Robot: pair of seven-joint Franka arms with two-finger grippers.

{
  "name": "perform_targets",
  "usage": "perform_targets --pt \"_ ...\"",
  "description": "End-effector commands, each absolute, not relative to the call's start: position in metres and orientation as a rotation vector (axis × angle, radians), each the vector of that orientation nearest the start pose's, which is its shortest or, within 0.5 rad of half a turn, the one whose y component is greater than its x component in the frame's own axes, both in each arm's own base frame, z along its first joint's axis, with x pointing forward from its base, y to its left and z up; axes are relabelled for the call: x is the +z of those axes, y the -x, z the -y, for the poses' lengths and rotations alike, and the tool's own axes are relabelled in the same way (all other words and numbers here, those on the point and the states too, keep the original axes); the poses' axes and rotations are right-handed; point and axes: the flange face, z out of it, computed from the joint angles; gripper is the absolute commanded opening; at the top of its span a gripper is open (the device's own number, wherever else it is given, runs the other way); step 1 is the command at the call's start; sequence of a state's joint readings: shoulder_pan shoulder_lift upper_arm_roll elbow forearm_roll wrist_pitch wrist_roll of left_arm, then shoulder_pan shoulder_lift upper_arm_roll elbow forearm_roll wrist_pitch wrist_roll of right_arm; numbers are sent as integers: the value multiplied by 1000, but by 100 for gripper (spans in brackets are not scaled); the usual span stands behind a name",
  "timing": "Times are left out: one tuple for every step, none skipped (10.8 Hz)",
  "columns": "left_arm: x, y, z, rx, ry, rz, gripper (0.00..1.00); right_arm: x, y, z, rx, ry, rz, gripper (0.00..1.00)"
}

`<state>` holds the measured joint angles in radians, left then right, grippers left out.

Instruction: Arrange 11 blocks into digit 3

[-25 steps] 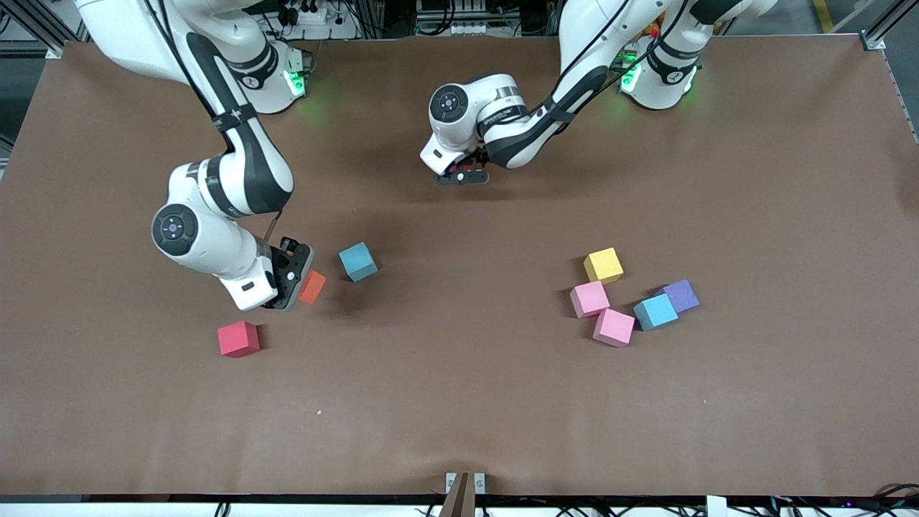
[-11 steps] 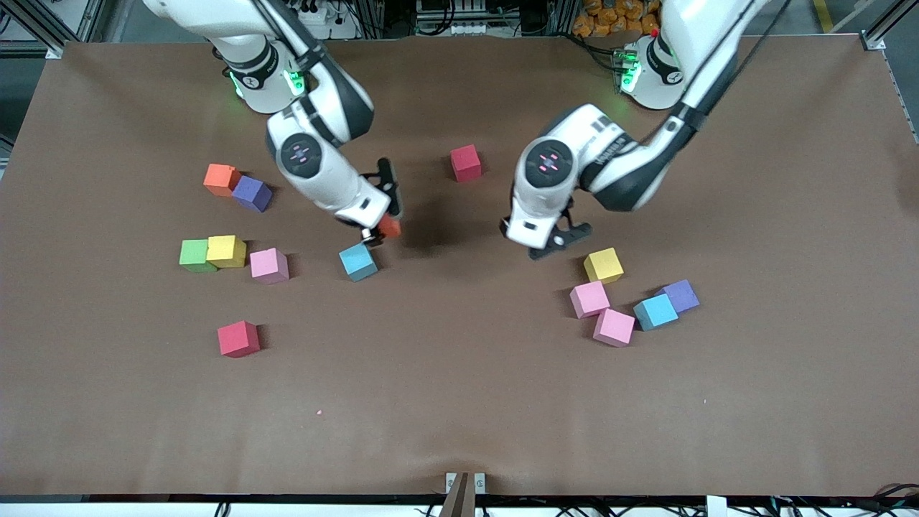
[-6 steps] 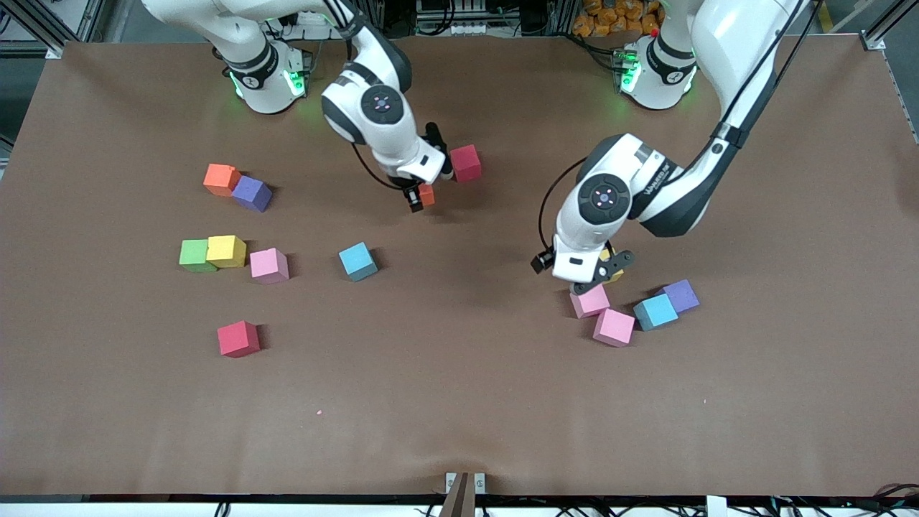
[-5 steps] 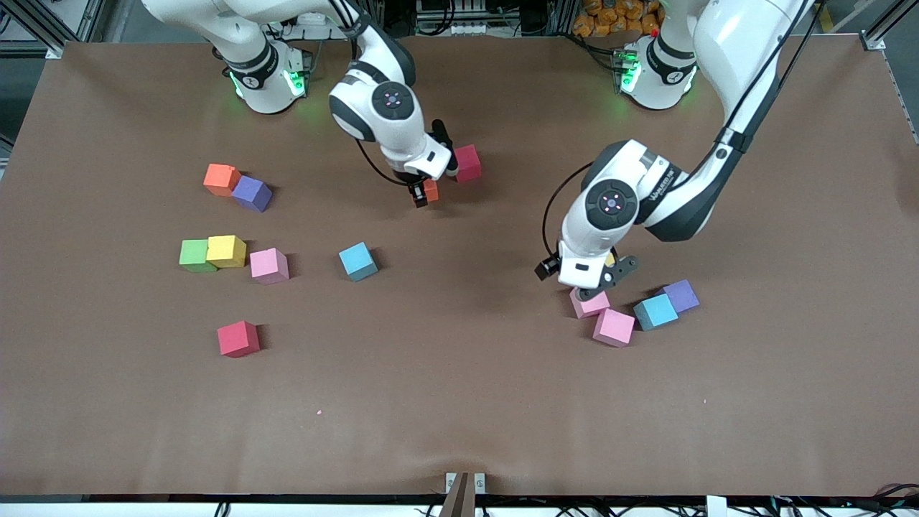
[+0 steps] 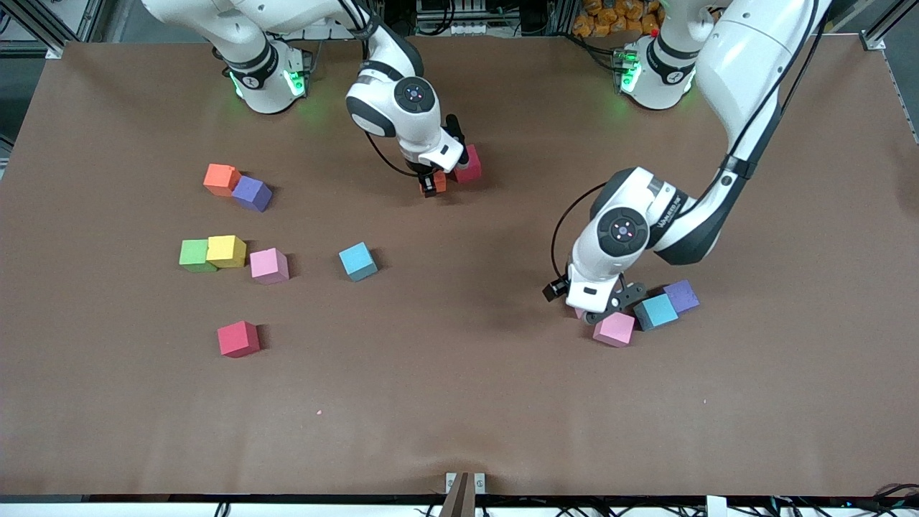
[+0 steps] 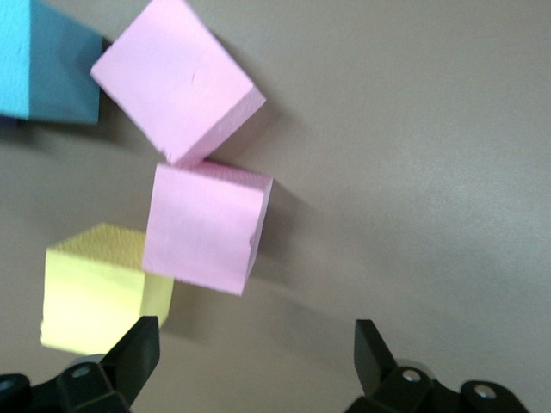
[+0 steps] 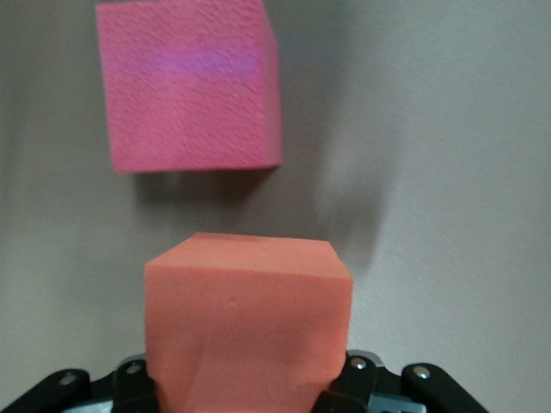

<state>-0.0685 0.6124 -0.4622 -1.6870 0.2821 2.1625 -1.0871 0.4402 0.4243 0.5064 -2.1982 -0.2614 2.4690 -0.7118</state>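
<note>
I've got the right gripper [image 5: 433, 185] clamped on an orange block [image 7: 248, 323] just beside the red block [image 5: 468, 164] on the worktop [image 5: 459, 402], toward its camera side, while my left gripper [image 5: 602, 310], jaws spread wide and empty, hangs over a pink block [image 6: 207, 227] between the yellow [image 6: 102, 288] and another pink [image 5: 614, 328].

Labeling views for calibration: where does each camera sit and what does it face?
Front: high across the table, facing both arms' bases.
Left wrist: on left arm; open left gripper over pink block.
Right wrist: on right arm; right gripper holding orange block.
Shared: red block.
</note>
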Motion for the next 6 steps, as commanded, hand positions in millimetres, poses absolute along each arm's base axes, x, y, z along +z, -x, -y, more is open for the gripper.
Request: perform_targets --pt "260 -601 301 106 3058 532 100 190 -304 -452 -135 -1917 -2521 32" --pt "254 -601 299 119 3063 475 100 184 -301 -452 -144 -1906 -2528 32" --pt "249 -604 292 123 3068 381 100 185 -297 -455 -137 -1925 -2518 32" --pt "246 -609 282 125 3073 265 100 186 -291 -459 -135 -1926 -2524 32" --pt "243 -613 272 127 3072 178 100 187 -290 -460 -133 -1928 -2525 32" --pt "242 -615 267 127 3070 140 100 187 -289 -461 -134 -1928 -2528 32"
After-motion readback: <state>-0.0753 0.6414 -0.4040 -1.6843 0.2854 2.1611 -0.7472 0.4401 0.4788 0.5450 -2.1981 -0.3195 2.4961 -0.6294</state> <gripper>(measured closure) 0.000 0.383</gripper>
